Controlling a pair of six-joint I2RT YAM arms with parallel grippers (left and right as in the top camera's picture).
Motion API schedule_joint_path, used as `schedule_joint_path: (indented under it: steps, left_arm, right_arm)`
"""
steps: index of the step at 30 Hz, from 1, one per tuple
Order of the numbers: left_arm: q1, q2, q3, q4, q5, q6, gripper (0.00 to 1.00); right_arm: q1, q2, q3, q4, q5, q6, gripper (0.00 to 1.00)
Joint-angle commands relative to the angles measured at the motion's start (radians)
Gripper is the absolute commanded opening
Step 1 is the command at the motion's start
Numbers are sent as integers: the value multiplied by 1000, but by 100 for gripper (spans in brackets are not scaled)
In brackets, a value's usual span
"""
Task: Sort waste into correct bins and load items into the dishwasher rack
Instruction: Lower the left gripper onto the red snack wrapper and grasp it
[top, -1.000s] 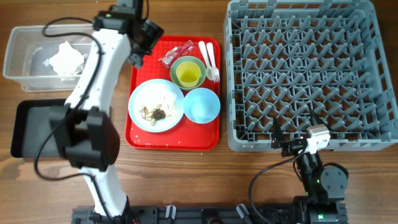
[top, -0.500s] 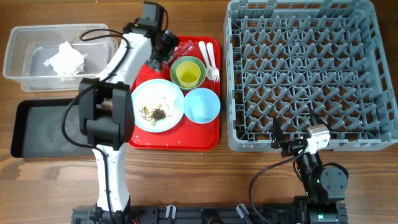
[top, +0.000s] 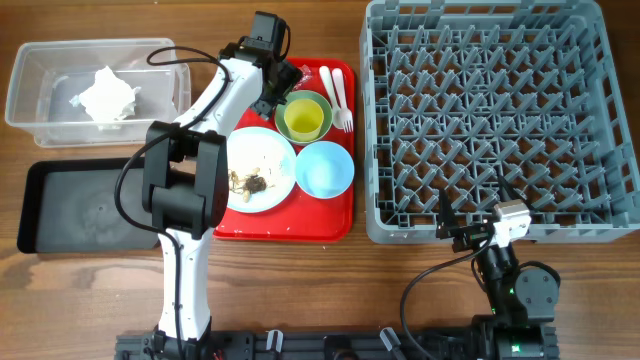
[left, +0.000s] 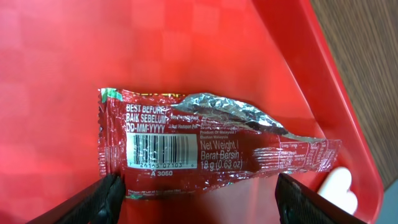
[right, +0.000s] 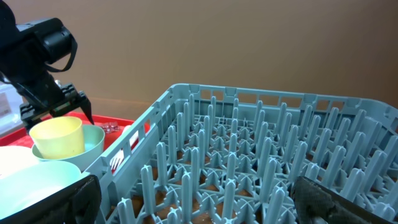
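Wooden tabletop (top: 300, 300), seen from above and from both wrists: the left gripper (left: 202, 198) hangs over the far end of the flat red serving tray (top: 280, 226), jaws spread wide and gripping nothing. The small red wrapper (left: 211, 146) lies flat on the tray, printed side up and partly torn to show foil, with one fingertip (left: 107, 198) towards each end of its near edge. Just beside it on the tray stand the pale green bowl (top: 318, 104) with the small yellow cup (top: 303, 120) inside it, the white plastic fork and spoon (top: 338, 95), the pale blue bowl (top: 325, 168), and the pale blue plate (top: 265, 152) carrying brown food scraps (top: 248, 182). At the left of the table, the crumpled white napkin (top: 103, 92) rests in the clear tub (top: 30, 75), with the black tray (top: 70, 215) nearer the robot. The grey dishwasher rack (top: 490, 120) fills the right side. The right gripper (right: 199, 205) sits at the rack's near edge, fully open and holding nothing.
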Motion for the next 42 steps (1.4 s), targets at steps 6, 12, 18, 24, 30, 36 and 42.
schedule_joint_path:
  steps: [6, 12, 18, 24, 30, 36, 42]
  left_arm:
    - [0, 59, -6, -17, -65, -2, 74]
    - [4, 60, -6, -35, -140, -2, 60]
    - [29, 60, -6, -38, -143, -2, 43]
    - [44, 60, -6, -47, -143, -1, 13]
    - [44, 59, -6, -50, -142, 1, 4]
    - [44, 2, -6, -58, -138, 1, 4]
    - [44, -83, -6, -56, -138, 1, 55]
  right_arm:
    - [-3, -4, -1, 2, 10, 4, 100]
    - [-3, -4, -1, 2, 10, 4, 100]
    - [-3, -4, -1, 2, 10, 4, 100]
    - [-3, -4, -1, 2, 10, 4, 100]
    - [-3, -4, -1, 2, 10, 4, 100]
    - [-3, -4, -1, 2, 10, 4, 100]
    - [-3, -4, -1, 2, 10, 4, 100]
